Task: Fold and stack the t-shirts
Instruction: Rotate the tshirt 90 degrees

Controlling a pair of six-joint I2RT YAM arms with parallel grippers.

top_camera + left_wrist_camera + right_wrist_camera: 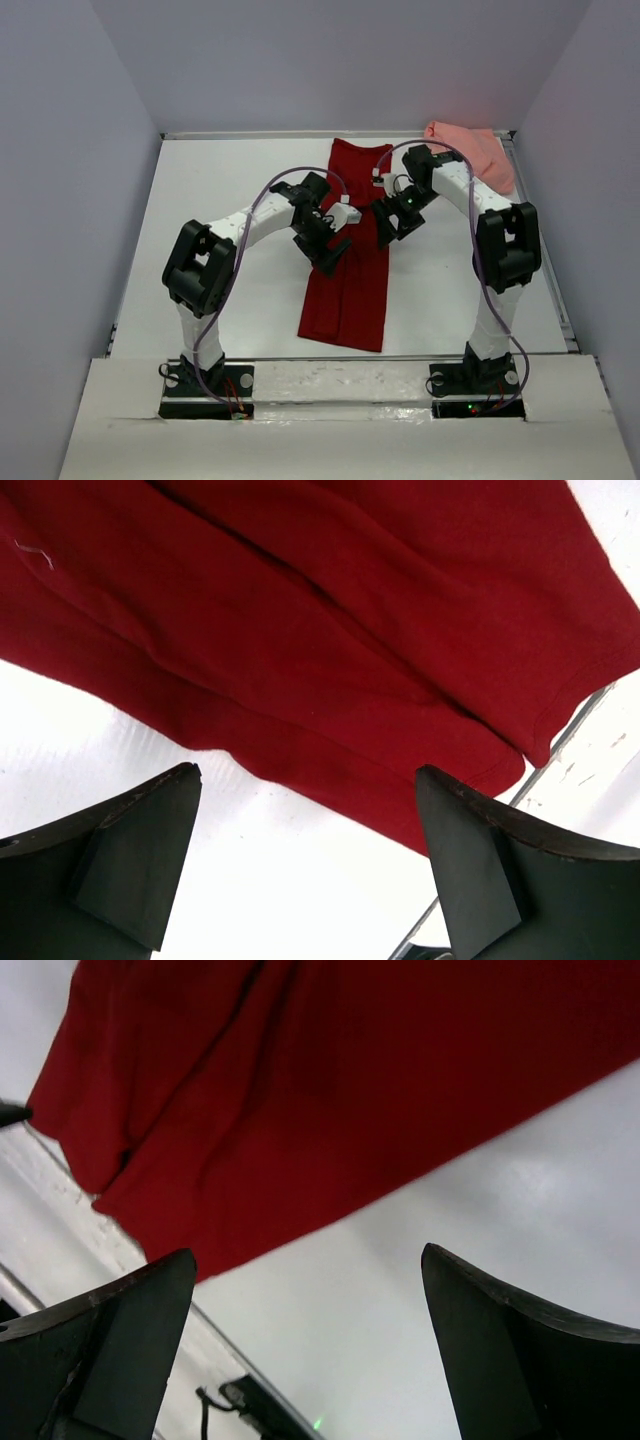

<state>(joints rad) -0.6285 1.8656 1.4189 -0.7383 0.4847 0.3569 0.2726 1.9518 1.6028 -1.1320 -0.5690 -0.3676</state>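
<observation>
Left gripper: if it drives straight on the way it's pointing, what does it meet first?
Most likely the red shirt, close to its near edge: the open left gripper points down at that edge. The bare table starts right beside it and depth is unclear, so it could land there instead.

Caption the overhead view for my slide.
Left arm and right arm hover, jaws open, over a lengthwise-folded dark red t-shirt; salmon pink t-shirt bunched at far right corner.
</observation>
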